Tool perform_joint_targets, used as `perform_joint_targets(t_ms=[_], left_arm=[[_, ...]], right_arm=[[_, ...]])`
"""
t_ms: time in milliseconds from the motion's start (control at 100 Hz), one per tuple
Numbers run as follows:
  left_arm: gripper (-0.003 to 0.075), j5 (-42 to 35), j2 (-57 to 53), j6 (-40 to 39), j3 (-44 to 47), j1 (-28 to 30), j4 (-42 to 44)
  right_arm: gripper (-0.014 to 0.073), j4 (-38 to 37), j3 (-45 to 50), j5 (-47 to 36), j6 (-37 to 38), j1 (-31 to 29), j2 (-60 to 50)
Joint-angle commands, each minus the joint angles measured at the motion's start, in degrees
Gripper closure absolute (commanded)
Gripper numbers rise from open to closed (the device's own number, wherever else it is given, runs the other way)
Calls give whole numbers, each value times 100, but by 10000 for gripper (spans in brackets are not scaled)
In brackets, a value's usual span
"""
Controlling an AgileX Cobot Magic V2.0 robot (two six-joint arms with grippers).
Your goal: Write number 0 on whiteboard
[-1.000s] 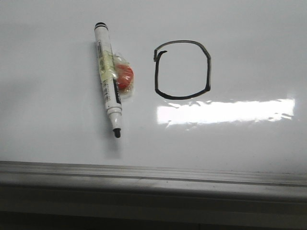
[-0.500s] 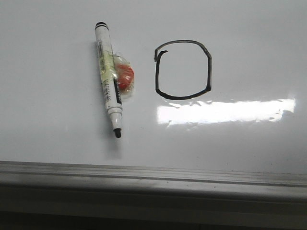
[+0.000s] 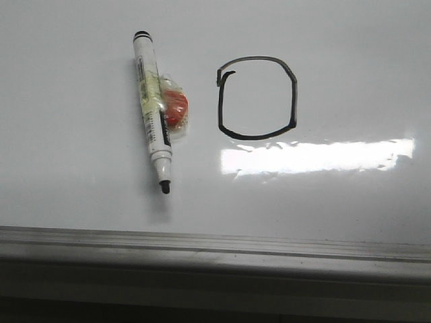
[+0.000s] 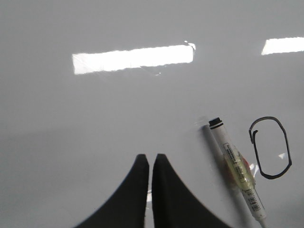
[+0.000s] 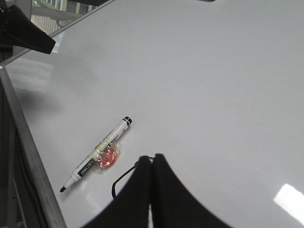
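The number 0, a boxy black loop with a hook at its upper-left corner, is drawn on the whiteboard. It also shows in the left wrist view, and part of it in the right wrist view, where my fingers hide most of it. An uncapped white marker with an orange piece taped to it lies on the board left of the 0. My left gripper is shut and empty above bare board, left of the marker. My right gripper is shut and empty above the 0. Neither gripper shows in the front view.
The grey metal frame edge runs along the board's near side and shows in the right wrist view. A bright rectangular light glare lies just below the 0. A dark object sits beyond the board's far corner.
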Motion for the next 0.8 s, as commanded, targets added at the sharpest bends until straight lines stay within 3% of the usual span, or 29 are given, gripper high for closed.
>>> perform_joint_targets(t_ms=[0, 210, 300, 350, 460, 590, 700, 790], left_arm=[[740, -278, 11, 3, -141, -11, 169], [740, -344, 18, 3, -64, -11, 600], [740, -852, -74, 119, 177, -11, 804], [740, -1079, -193, 643, 330, 26, 594], [740, -1533, -481, 2649, 702, 207, -503], [740, -2440, -864, 4517, 1276, 773, -1616], [740, -3395, -1226, 5180, 1969, 1544, -2845], [740, -4322, -1589, 5233, 2666, 2103, -3093]], right_arm=[[662, -81, -145, -490, -5, -30, 21], [662, -81, -145, -490, -5, -30, 21], [662, -81, -145, -490, -5, -30, 21], [662, -81, -145, -490, -5, -30, 21], [662, -81, -145, -490, -5, -30, 21], [662, -81, -145, -479, -5, -30, 21], [662, -81, -145, -479, -5, -30, 21], [662, -81, -145, -479, -5, -30, 21]])
